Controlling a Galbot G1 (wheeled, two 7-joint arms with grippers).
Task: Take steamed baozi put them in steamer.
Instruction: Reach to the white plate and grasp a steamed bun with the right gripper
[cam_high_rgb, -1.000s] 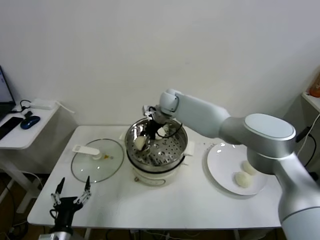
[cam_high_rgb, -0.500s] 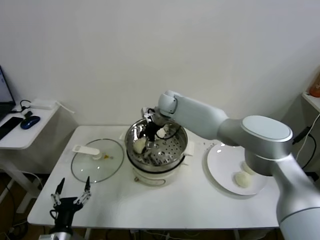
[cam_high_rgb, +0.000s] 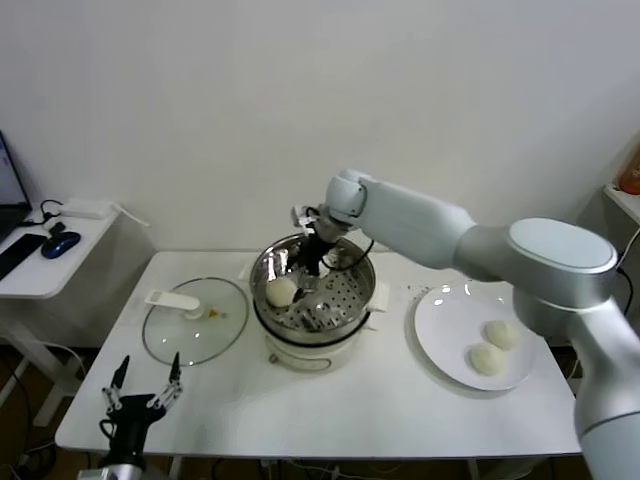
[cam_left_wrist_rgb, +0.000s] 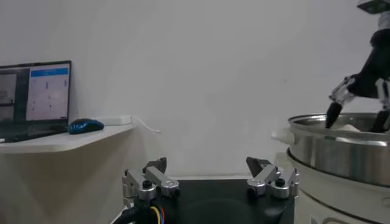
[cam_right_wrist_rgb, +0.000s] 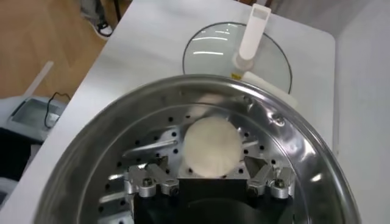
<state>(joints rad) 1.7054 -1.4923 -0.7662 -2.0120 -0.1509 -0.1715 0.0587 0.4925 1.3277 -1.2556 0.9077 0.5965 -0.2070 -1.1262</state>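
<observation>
You are working on the white counter (cam_high_rgb: 330, 410); at its centre stands the steamer (cam_high_rgb: 350, 262), with the glass lid (cam_high_rgb: 195, 320) at nine o'clock of it and the white plate (cam_high_rgb: 440, 330) at three o'clock. Your right arm reaches over the steamer's rim, and its right pincer (cam_right_wrist_rgb: 211, 180) hangs just above one baozi (cam_right_wrist_rgb: 212, 146) lying on the perforated floor at the nine o'clock side; its jaws stand apart and hold nothing, so this bun looks released. Two baozi (cam_high_rgb: 493, 348) lie on the plate; I see no fourth bun. By my reading you are mid-task; next lift clear of the rim, swing to the plate, and close gently on a soft bun. The left pincer (cam_left_wrist_rgb: 210, 178) idles spread wide at the counter's seven o'clock corner.
</observation>
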